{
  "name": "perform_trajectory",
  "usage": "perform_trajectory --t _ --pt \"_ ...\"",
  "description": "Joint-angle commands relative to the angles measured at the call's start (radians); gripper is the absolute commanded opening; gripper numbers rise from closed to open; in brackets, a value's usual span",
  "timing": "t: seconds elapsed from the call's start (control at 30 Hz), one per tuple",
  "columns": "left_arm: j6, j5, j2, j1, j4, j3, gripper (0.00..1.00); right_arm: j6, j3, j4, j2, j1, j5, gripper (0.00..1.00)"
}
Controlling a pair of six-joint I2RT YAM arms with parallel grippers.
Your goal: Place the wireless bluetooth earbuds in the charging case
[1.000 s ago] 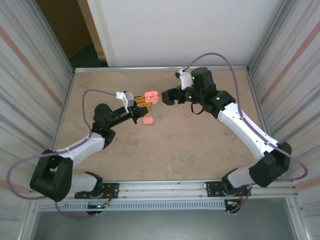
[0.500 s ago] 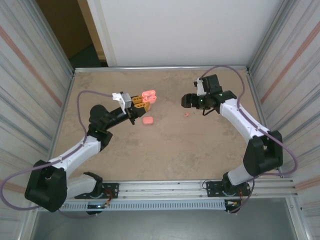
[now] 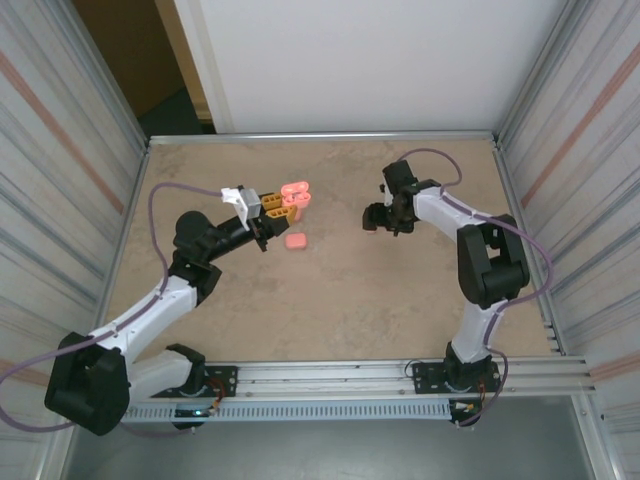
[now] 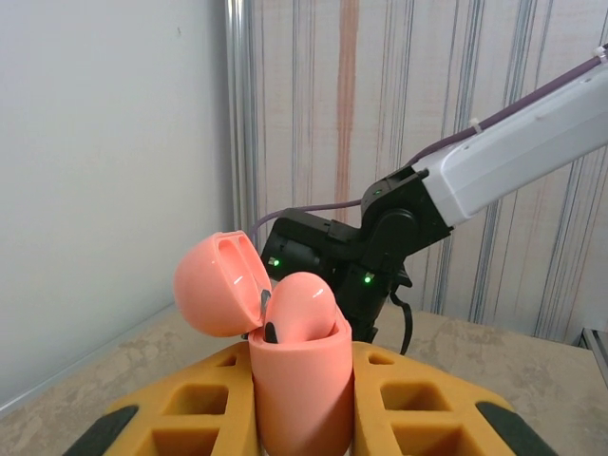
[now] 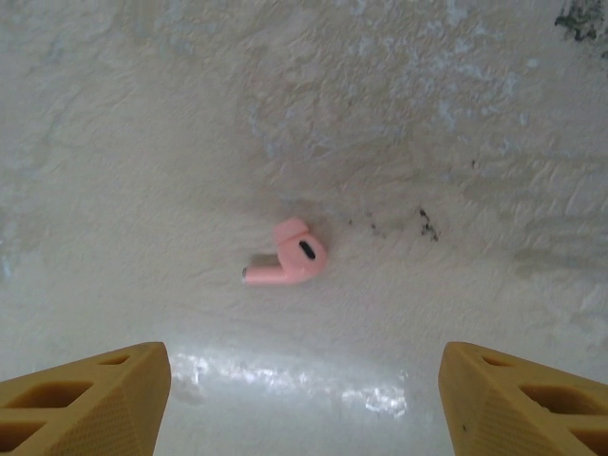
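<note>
1. Looking down from the top view: left gripper (image 3: 283, 206) is clamped on the open charging case (image 3: 297, 194), upper centre-left. Spare case (image 3: 295, 241) lies just below it on the mottled beige table (image 3: 330, 300). Right gripper (image 3: 372, 218) sits right of centre. Ribbed metal walls (image 3: 60, 200) on both sides, white board (image 3: 350, 60) at the back, dark doorway (image 3: 130, 60) upper left.
2. Left wrist: charging case pinched between yellow fingers (image 4: 418, 408), lid (image 4: 218, 285) tipped back to the left, seated earbud (image 4: 302, 306) in its mouth.
3. Right wrist: right fingers (image 5: 85, 399) stand apart, gripping nothing. Loose earbud (image 5: 290, 259) lies mid-frame on the table, untouched.
</note>
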Motion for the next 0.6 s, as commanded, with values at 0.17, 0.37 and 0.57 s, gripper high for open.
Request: perform_trajectory --t 0.17,0.37,0.57 --pt "0.037 -0.009 -0.031 -0.005 -0.02 0.022 0.0 -0.035 0.109 -0.031 0.111 0.023 0.102 0.73" --pt "0.04 -0.008 -0.031 -0.005 -0.025 0.024 0.0 -0.06 0.169 -0.056 0.174 0.037 0.129 0.74" --pt "0.046 -0.008 -0.032 -0.006 -0.037 0.027 0.0 -0.071 0.173 -0.076 0.199 0.047 0.165 0.73"
